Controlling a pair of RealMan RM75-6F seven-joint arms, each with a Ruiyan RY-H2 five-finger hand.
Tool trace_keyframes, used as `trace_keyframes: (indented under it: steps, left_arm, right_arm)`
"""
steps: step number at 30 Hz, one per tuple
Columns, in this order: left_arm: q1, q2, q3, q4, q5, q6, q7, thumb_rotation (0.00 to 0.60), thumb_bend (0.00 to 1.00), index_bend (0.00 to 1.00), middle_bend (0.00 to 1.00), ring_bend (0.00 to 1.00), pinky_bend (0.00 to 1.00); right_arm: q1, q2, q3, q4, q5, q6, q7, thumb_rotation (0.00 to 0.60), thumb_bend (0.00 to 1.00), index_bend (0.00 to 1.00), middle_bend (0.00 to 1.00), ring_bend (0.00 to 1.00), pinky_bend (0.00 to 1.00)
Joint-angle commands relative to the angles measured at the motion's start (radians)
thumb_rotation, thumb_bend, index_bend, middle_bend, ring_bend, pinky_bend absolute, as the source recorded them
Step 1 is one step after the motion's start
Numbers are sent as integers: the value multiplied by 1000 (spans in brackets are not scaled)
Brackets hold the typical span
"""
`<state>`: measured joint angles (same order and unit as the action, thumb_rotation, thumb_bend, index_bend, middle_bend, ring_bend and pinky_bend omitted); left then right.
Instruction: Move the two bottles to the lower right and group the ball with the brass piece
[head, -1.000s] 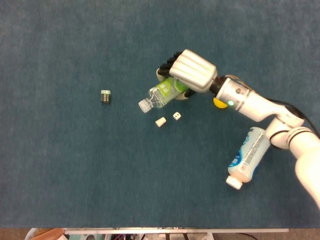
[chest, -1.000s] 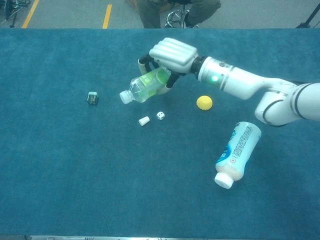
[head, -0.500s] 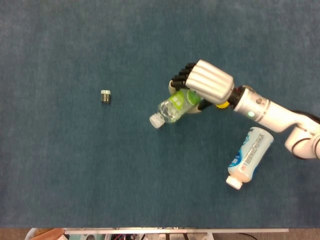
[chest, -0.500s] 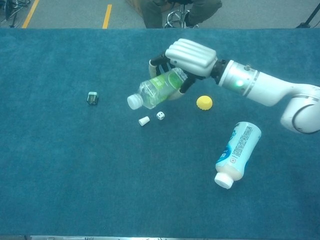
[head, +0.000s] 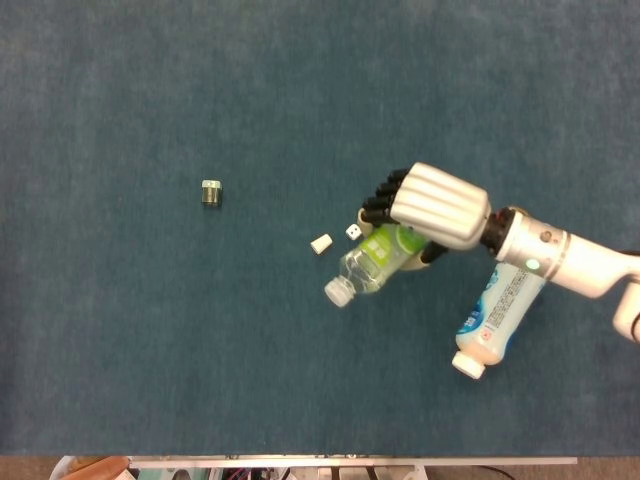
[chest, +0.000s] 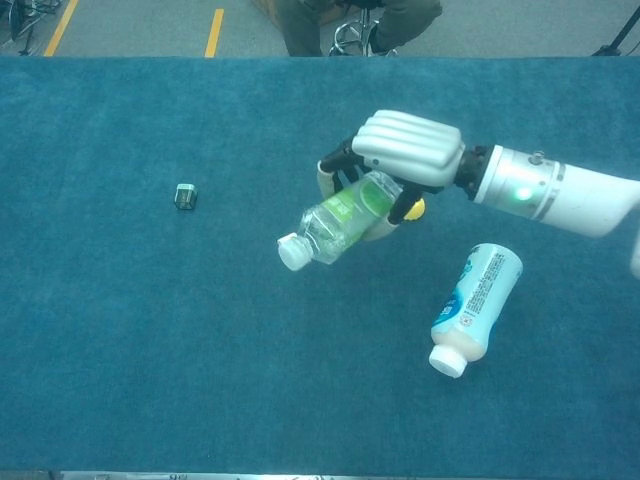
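My right hand (head: 435, 205) (chest: 405, 150) grips a clear bottle with a green label (head: 375, 262) (chest: 335, 220) and holds it tilted above the table, white cap pointing down-left. A white bottle with blue print (head: 495, 315) (chest: 470, 305) lies on the cloth to the right, cap toward the front edge. Only a sliver of the yellow ball (chest: 413, 208) peeks out behind my fingers in the chest view. The small brass piece (head: 210, 192) (chest: 185, 196) sits far to the left. My left hand is out of both views.
A small white cone-shaped piece (head: 320, 243) and a white die (head: 353, 231) lie just left of the held bottle in the head view. The blue cloth (head: 150, 350) covers the whole table. A person's legs and a stool (chest: 350, 25) show beyond the far edge.
My right hand has carried the green-label bottle right and toward the front edge, closer to the white bottle. In the chest view the held bottle now covers the cone and die.
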<state>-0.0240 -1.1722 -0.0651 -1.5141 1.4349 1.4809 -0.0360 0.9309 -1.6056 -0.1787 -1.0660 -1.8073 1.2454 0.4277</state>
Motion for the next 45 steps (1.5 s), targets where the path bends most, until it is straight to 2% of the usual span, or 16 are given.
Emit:
trace_keyframes:
  steps: [1,17,30,32,36,40,45]
  left_arm:
    - [-11,4,0,-16,7,-8,19,600,18,303,171,152,410]
    - [-34,-12,0,-32,7,-21,58,600,19,302,170,152,410]
    - [-36,-23,6,-23,2,-21,59,600,19,302,170,152,410]
    - [-37,-23,6,-23,2,-20,60,600,19,302,170,152,410]
    - [-35,-24,7,-23,0,-18,60,600,18,302,170,152,410]
    - [-37,-26,7,-18,-5,-22,57,600,19,302,170,153,410]
    - [-36,-30,8,-13,-5,-21,52,600,19,302,170,152,410]
  right_arm:
    - [-10,54,-22,-77,-12,-38,-44,600,16,736,649,532,566]
    - [-47,179,-74,-263,-11,-152,-110,600,17,736,649,532,567]
    - [-76,217,-87,-307,-10,-211,-150,600,17,733,643,526,567]
    - [-75,218,-89,-304,-18,-216,-146,600,12,689,617,503,567]
    - [-65,230,-92,-309,-34,-232,-136,600,0,456,484,401,549]
    - [-61,241,-91,-317,-46,-236,-140,600,0,292,344,342,523]
    - [-62,254,-82,-328,-52,-234,-155,600,0,173,241,311,515]
